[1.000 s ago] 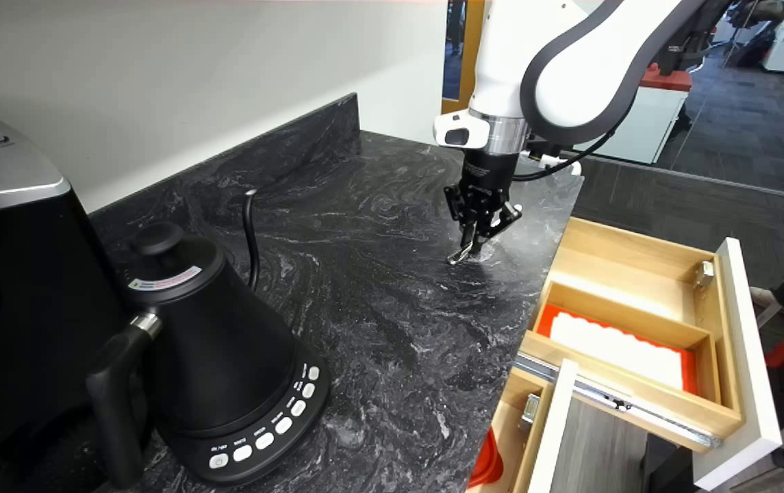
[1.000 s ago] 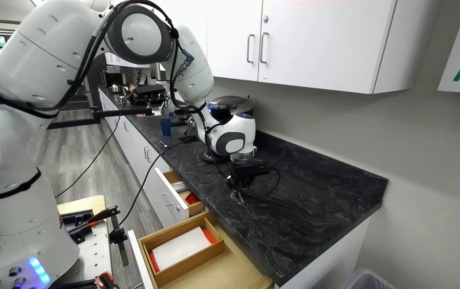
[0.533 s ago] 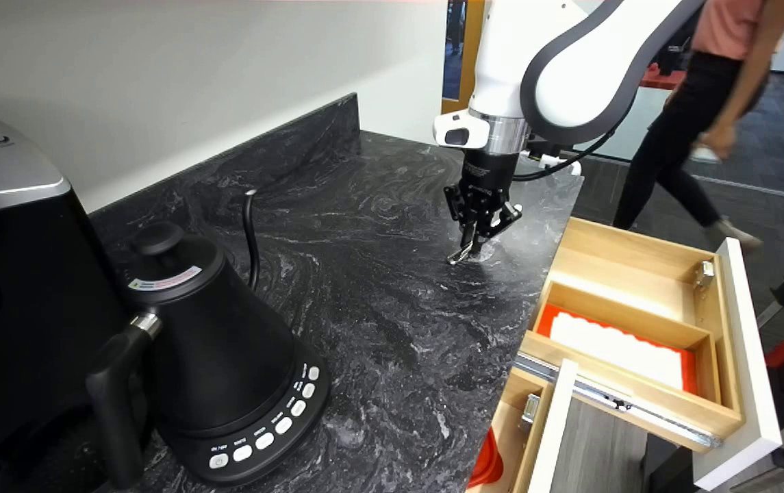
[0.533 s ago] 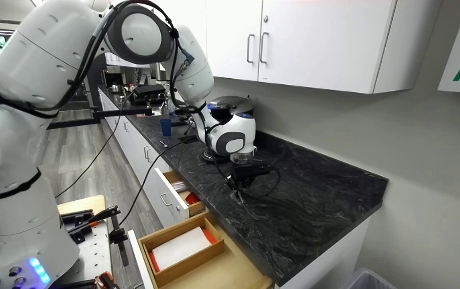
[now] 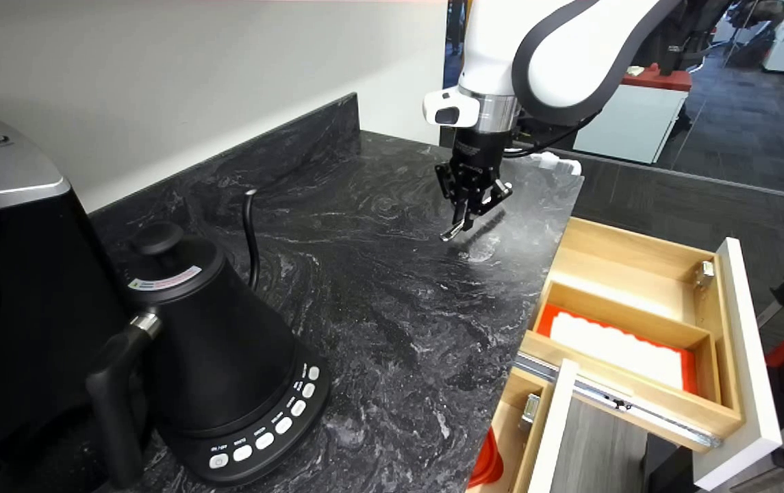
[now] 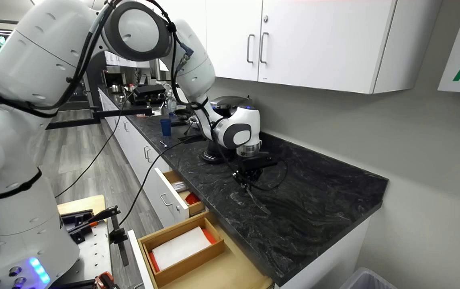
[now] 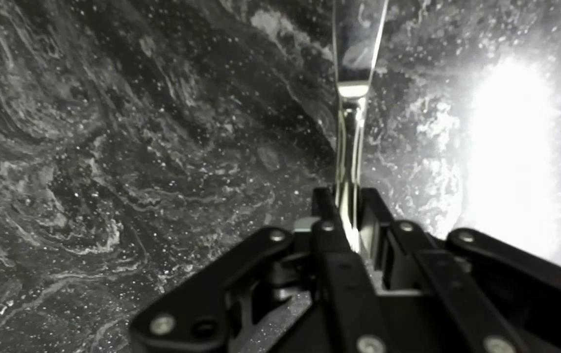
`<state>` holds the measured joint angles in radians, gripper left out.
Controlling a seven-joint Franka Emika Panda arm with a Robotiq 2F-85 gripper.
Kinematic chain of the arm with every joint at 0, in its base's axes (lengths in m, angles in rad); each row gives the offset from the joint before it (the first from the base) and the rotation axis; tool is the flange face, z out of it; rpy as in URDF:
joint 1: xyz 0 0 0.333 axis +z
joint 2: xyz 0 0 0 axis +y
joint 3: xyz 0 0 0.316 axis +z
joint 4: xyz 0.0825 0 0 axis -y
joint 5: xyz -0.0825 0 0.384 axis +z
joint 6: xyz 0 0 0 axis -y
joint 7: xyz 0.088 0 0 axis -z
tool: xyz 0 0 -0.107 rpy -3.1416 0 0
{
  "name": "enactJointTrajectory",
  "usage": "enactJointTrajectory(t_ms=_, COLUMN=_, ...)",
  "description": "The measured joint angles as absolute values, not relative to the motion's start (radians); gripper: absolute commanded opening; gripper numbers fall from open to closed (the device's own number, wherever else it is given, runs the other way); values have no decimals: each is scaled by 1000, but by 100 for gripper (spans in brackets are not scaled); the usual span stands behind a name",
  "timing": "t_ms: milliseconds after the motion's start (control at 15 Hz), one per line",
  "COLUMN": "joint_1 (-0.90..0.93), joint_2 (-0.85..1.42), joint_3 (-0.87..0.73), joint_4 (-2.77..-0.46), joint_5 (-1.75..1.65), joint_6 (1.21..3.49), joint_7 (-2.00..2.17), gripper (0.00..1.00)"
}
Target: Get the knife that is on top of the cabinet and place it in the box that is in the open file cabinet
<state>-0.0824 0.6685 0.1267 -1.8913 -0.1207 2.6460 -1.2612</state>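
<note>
A shiny metal knife [image 7: 358, 41] is held by its handle between the pads of my gripper [image 7: 347, 197] in the wrist view, its blade pointing away from me. My gripper also shows in both exterior views [image 5: 465, 222] [image 6: 248, 185], over the dark counter [image 6: 318, 200]. The knife [image 5: 452, 231] slants downward and appears raised off the counter; it is thin in the exterior view [image 6: 258, 203]. A wooden box [image 6: 191, 261] with a white sheet over red material sits in the open drawer [image 6: 139, 259]. The box also shows in the exterior view [image 5: 628, 318], beyond the counter edge.
A black kettle [image 5: 220, 342] on its base and a black appliance [image 5: 15, 287] stand on the counter. A smaller open drawer [image 6: 171, 194] holds something red. White cabinets [image 6: 314, 44] hang above, and a wall backs the counter.
My gripper has risen and shifted with the knife, toward the wall and the far end of the counter. A person who walked past in the background is out of view now.
</note>
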Motion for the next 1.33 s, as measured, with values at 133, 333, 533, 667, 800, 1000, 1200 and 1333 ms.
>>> enactJointTrajectory(t_ms=133, joint_1=-69, joint_2=660, joint_3=109, joint_4=-1880, joint_5=-143, joint_6=2609, joint_7=-1246, gripper=6)
enactJointTrajectory(t_ms=333, joint_1=-45, joint_2=660, joint_3=77, joint_4=-1862, joint_5=-169, joint_6=2564, joint_7=-1193, gripper=6)
enactJointTrajectory(t_ms=533, joint_1=-30, joint_2=660, joint_3=55, joint_4=-1849, joint_5=-178, joint_6=2537, joint_7=-1123, gripper=6)
enactJointTrajectory(t_ms=667, joint_1=-25, joint_2=661, joint_3=47, joint_4=-1839, joint_5=-178, joint_6=2523, joint_7=-1070, gripper=6)
enactJointTrajectory(t_ms=800, joint_1=-25, joint_2=662, joint_3=42, joint_4=-1828, joint_5=-178, joint_6=2514, joint_7=-1016, gripper=6)
enactJointTrajectory(t_ms=1000, joint_1=-22, joint_2=666, joint_3=22, joint_4=-1808, joint_5=-182, joint_6=2513, joint_7=-910, gripper=6)
enactJointTrajectory(t_ms=1200, joint_1=-21, joint_2=673, joint_3=6, joint_4=-1790, joint_5=-189, joint_6=2495, joint_7=-817, gripper=6)
enactJointTrajectory(t_ms=1333, joint_1=-21, joint_2=688, joint_3=8, joint_4=-1770, joint_5=-189, joint_6=2465, joint_7=-788, gripper=6)
